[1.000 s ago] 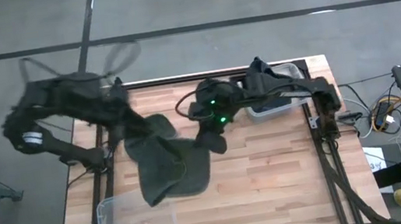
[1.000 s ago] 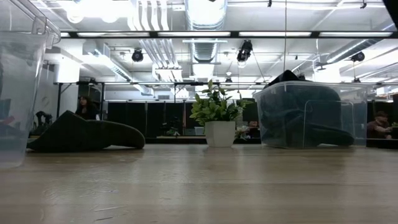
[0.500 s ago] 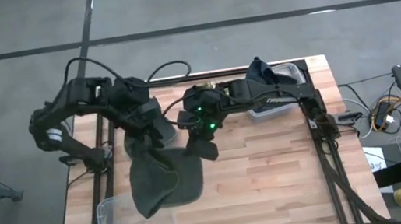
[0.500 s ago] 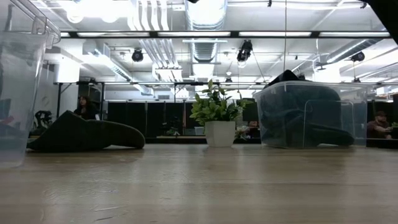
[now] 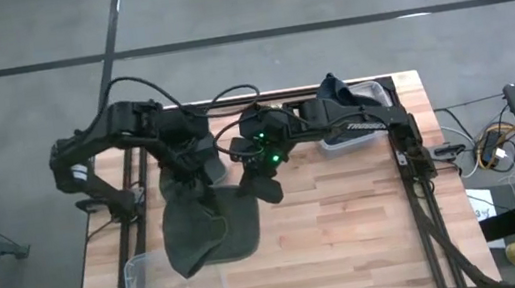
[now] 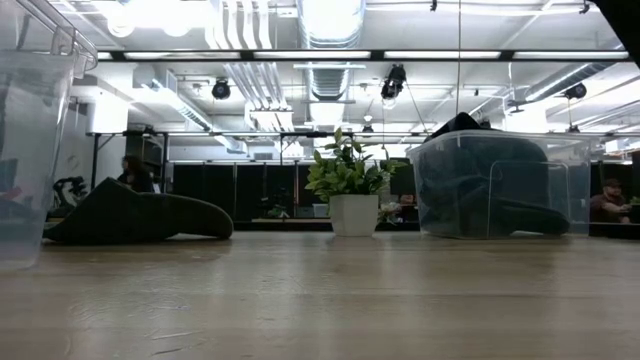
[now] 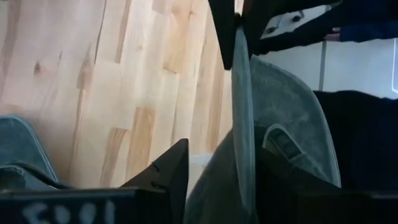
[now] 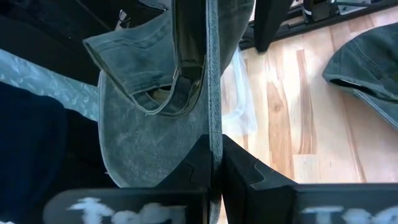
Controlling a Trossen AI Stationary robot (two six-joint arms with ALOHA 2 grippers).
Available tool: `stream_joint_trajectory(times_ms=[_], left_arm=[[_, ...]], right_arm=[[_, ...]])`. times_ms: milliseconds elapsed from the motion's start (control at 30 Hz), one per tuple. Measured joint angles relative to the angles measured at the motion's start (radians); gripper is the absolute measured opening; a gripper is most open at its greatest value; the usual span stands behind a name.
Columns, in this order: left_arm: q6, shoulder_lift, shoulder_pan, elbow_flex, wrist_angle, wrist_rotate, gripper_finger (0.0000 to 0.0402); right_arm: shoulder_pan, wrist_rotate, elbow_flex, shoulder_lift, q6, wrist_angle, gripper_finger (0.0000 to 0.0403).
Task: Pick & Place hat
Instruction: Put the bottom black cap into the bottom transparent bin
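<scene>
A grey-green hat [image 5: 192, 219] is stretched between my two grippers over the table's left half. In both wrist views it shows as a thin edge running from one gripper to the other. My left gripper [image 5: 202, 162] [image 7: 227, 158] is still partly open around its edge and my right gripper [image 5: 259, 169] [image 8: 214, 146] is shut on it, facing each other. A second dark hat [image 6: 135, 215] [image 8: 367, 62] lies flat on the table under them. Whether the held hat's lower end touches anything is hidden. My left gripper has the hat's edge [image 7: 244, 155] between its two fingers [image 7: 171, 171]; the cloth runs straight on toward the other gripper. The hat's body [image 7: 292, 124] bulges to one side. My right gripper pinches the same thin edge [image 8: 214, 118] between its fingertips [image 8: 198, 163], opposite the left gripper. The edge runs taut and straight away from the fingers, and the crown with its inner band [image 8: 158, 93] hangs to one side.
A clear bin [image 5: 172, 287] [image 6: 30, 140] stands at the table's near left corner. Another clear bin [image 5: 359, 114] [image 6: 495, 185] with dark hats in it stands at the far right. A potted plant [image 6: 350, 195] shows beyond the table. Bare wood [image 5: 348, 212] lies to the right.
My left arm has swung in from the table's left toward the middle. My right gripper has drawn a little toward the left. The held hat has shifted toward the table's left and near edge. The hat on the table has stayed put.
</scene>
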Motion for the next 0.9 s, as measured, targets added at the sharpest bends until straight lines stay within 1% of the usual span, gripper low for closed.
stream_joint_trajectory(times_ms=[100, 300, 433, 600, 667, 767, 900], left_arm=[[0.014, 0.01, 0.0, 0.0, 0.001, 0.001, 0.0109], [0.034, 0.012, 0.002, 0.0, 0.002, 0.004, 0.0016], [0.042, 0.003, 0.003, 0.0, 0.003, 0.021, 0.0008], [-0.005, -0.012, 0.004, 0.0, -0.008, 0.071, 0.0006], [-0.035, -0.023, 0.004, -0.001, -0.03, 0.101, 0.0005], [-0.087, -0.047, 0.004, -0.002, -0.022, 0.158, 0.0005], [-0.157, -0.073, 0.004, -0.01, -0.019, 0.175, 0.0005]], right_arm=[[0.0, 0.002, -0.001, 0.0, -0.003, 0.004, 0.0009], [-0.001, 0.006, -0.001, 0.0, -0.02, 0.004, 0.001], [-0.001, 0.006, -0.001, 0.0, -0.021, 0.013, 0.0012], [0.0, 0.003, -0.001, 0.0, -0.017, 0.03, 0.0021], [0.0, -0.003, 0.0, 0.0, -0.01, 0.013, 0.0039], [0.001, -0.005, 0.0, -0.002, -0.014, 0.0, 0.0081], [-0.001, -0.004, 0.0, -0.002, -0.019, -0.041, 0.0145]])
